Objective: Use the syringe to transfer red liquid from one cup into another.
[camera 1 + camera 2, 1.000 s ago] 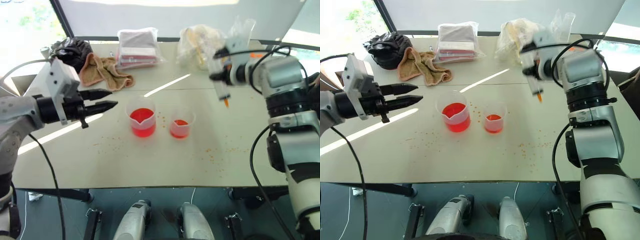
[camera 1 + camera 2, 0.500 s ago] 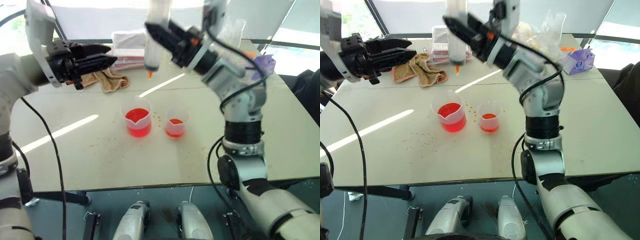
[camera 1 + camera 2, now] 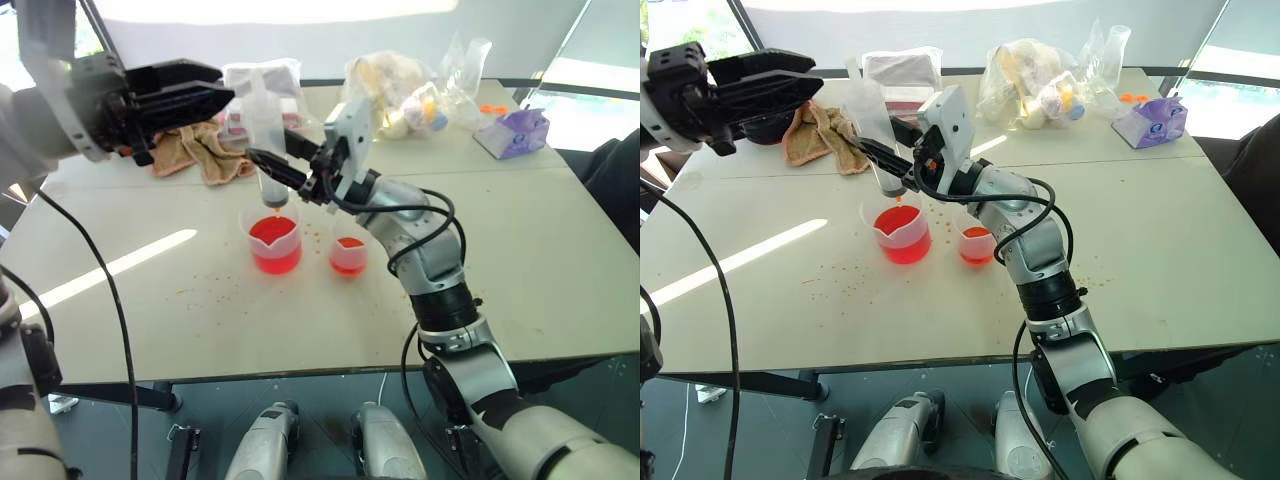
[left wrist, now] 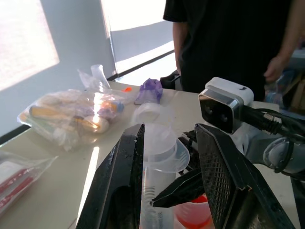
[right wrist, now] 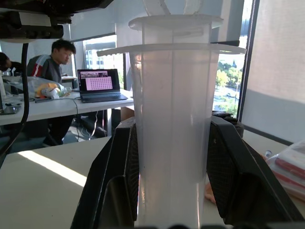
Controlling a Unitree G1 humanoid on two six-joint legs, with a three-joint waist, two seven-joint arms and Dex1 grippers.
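The right hand [image 3: 262, 160] is clenched on the clear barrel of the syringe [image 3: 268, 150], holding it upright. Its orange tip hangs just above the red liquid [image 3: 274, 243] in the spouted beaker [image 3: 273, 235]; whether the tip touches the liquid is hard to judge. The smaller cup [image 3: 348, 250] stands just beside the beaker on the counter [image 3: 520, 250]. The left hand [image 3: 215, 88] hovers above, fingers [image 4: 119, 176] parted and flanking the plunger top, apparently without contact.
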